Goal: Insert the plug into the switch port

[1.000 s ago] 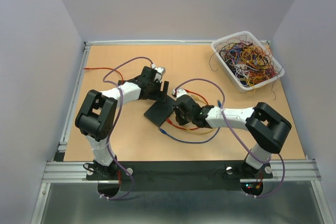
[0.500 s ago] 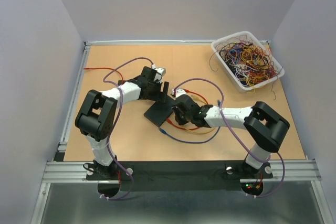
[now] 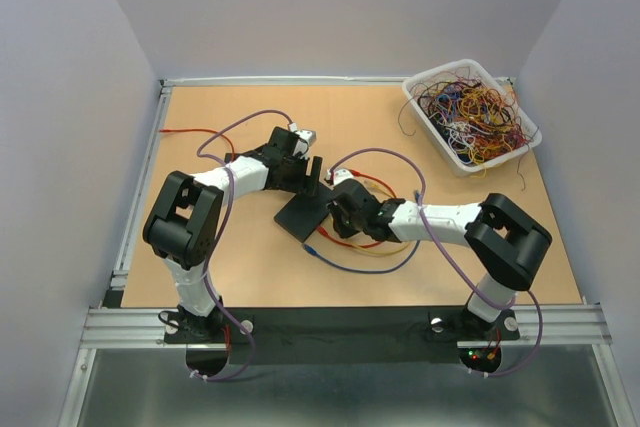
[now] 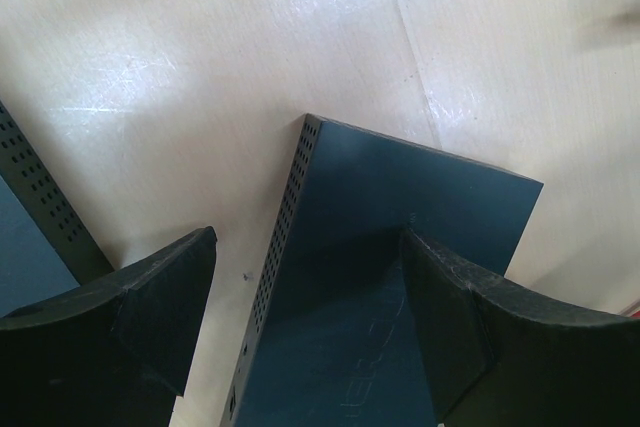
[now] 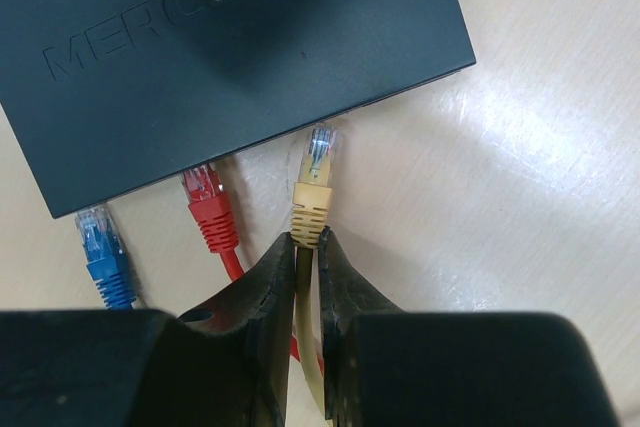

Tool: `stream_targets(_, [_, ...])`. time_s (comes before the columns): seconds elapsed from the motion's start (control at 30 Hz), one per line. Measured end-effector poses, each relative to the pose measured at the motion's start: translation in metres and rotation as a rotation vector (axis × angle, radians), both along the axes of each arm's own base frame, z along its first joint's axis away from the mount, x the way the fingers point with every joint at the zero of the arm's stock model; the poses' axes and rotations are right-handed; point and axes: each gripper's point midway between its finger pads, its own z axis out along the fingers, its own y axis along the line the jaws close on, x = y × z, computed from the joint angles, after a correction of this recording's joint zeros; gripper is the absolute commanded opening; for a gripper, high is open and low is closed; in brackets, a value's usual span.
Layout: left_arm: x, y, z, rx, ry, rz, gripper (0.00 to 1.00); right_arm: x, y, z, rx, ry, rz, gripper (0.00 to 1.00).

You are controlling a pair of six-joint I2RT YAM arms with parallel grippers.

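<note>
- yellow network plug [image 5: 312, 190] with clear tip: long axis runs near-to-far in the right wrist view, slightly tilted, clear tip pointing at the port edge of the switch
- plug tip sits right at that edge, on the right of the row; cannot tell if it is inside a port or only touching the face
- plug's rear boot end is pinched in the right gripper [image 5: 307, 245], jaws clenched on it, yellow cable running back between the fingers [image 5: 262, 292]
- red network plug [image 5: 207, 209] just left of the yellow one, blue network plug [image 5: 100, 247] further left, both with tips at the same switch edge, roughly parallel to the yellow one
- flat black plastic switch box [image 5: 230, 47] lies flat on the light wooden tabletop [image 5: 520, 167], raised lettering on its top face, port edge facing the right arm
- left gripper [image 4: 305, 247] hangs over the switch's far end, jaws spread wide, clamped on nothing: one finger above the switch top, the other beyond its perforated side, over bare table
- top view: switch near the table's middle, between the two grippers
- white plastic bin of tangled coloured wires [image 3: 470, 112] at the far right corner, well apart
</note>
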Motion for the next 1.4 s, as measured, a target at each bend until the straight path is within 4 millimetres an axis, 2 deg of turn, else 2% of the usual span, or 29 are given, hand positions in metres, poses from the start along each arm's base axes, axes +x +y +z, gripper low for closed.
stream_targets(1.4, [-0.0058,-0.0042,-0.0020,-0.009,0.020,-0.020,0.85,-0.0013,0.0091,0.0064,0.020,0.001,0.050,0.00])
